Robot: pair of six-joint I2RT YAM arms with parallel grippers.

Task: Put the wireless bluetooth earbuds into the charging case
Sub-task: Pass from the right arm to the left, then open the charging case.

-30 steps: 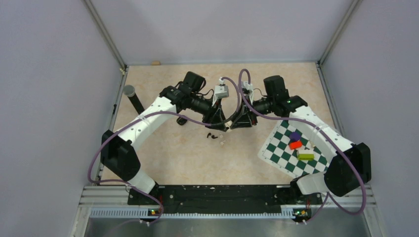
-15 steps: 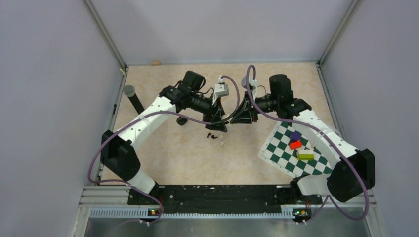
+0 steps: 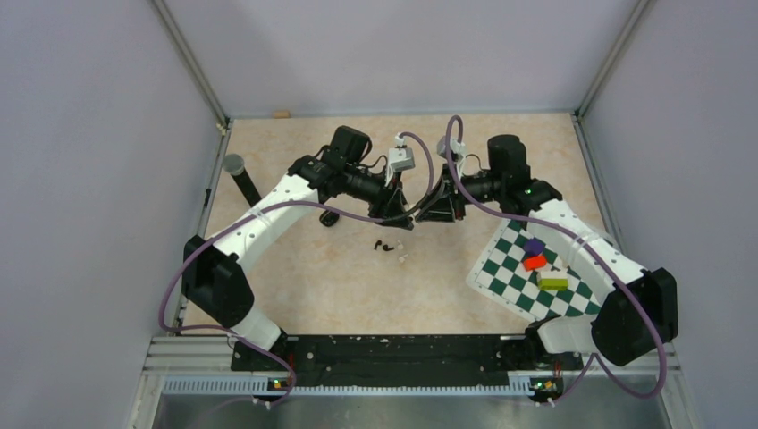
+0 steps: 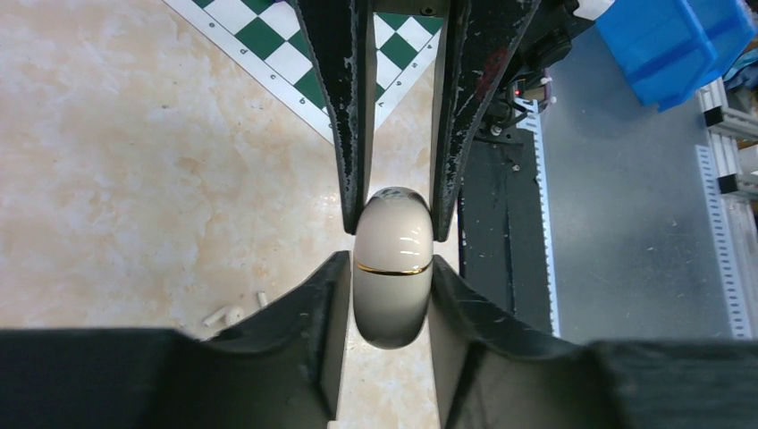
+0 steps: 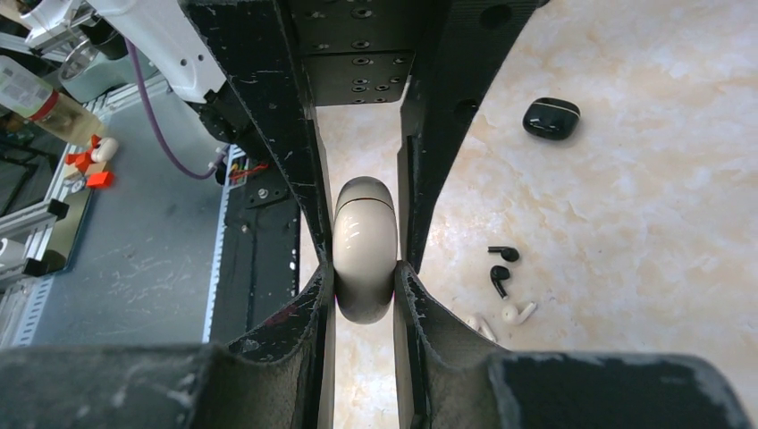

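Right gripper clamps one cream case (image 4: 391,313) as left gripper closes on it, mid-table. Black earbuds (image 5: 499,279) lie loose on the tabletop (image 3: 304,277), just near of them. Black charging case (image 5: 551,117) sits left, lid closed.

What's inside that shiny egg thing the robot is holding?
You can't see inside: the cream case is shut along its gold seam, held by the right gripper as the left gripper closes on it. Only its shiny shell shows.

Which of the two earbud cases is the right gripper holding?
The glossy cream pebble-shaped case, pinched by the right gripper as the left gripper closes on it; the glossy black case lies alone on the beige table.
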